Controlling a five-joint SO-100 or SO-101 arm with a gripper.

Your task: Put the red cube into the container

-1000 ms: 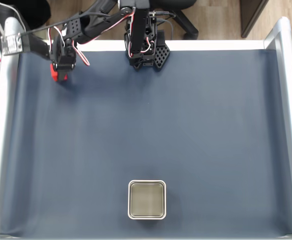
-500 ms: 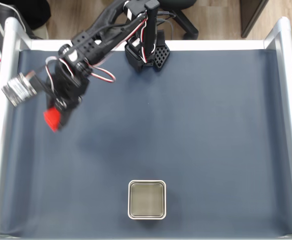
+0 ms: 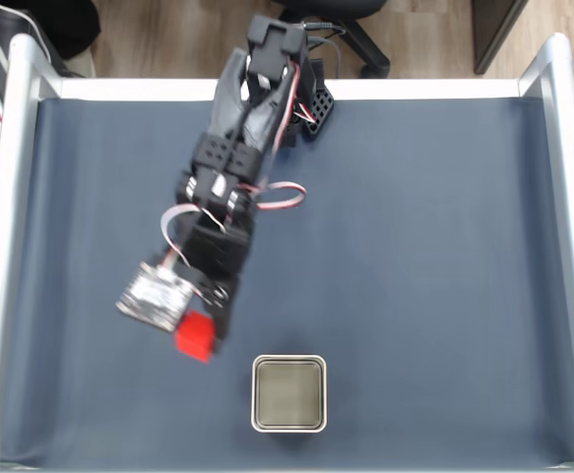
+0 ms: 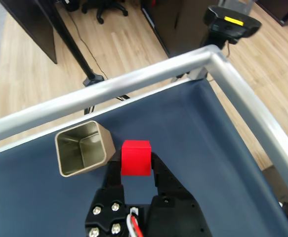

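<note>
The red cube (image 3: 195, 335) is held in the air between the black fingers of my gripper (image 3: 201, 333), which is shut on it, up and to the left of the container (image 3: 288, 394) in the fixed view. In the wrist view the red cube (image 4: 135, 157) sits clamped at the tips of my gripper (image 4: 136, 165), and the container (image 4: 83, 148) stands on the mat just to its left, its dull inside showing. The arm reaches from its base (image 3: 288, 99) at the top of the table down toward the lower middle.
A dark blue mat (image 3: 414, 246) covers the table, framed by a raised silver rail (image 3: 572, 246). In the wrist view the rail (image 4: 183, 64) runs close behind the container, with wooden floor and a tripod (image 4: 87, 74) beyond it.
The arm has swung from the top left corner down and to the right, carrying the red cube, and now hangs close to the container's upper left.
</note>
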